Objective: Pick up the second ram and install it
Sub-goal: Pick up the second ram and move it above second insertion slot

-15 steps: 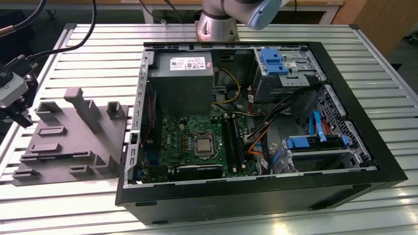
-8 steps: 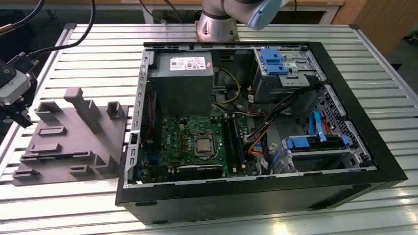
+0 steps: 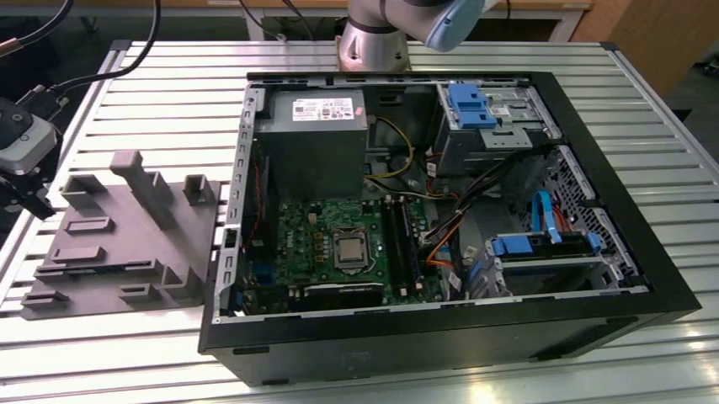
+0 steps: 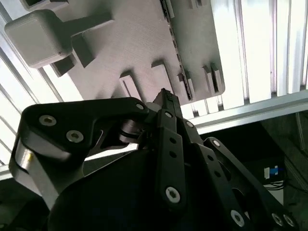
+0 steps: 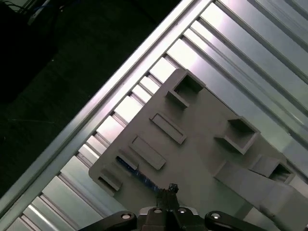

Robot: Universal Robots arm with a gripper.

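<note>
While my fingers [image 4: 166,98] are pressed together into one narrow tip with nothing between them, they hang well above the grey tray [image 4: 139,43], not yet close to the second ram [image 4: 176,48]. That stick stands on edge in a long slot near the tray's outer edge, the side nearest the bench rim. In the first wrist view it shows as a thin bluish strip [image 5: 139,174] just beside my tip [image 5: 172,188]. The tray [image 3: 124,252] lies on the slatted metal bench [image 3: 146,84] near its edge at the exterior view's left, where my fingers [image 3: 23,195] hover. Beside the tray stands the open computer case [image 3: 450,337], its green motherboard [image 3: 326,244] well apart from me.
</note>
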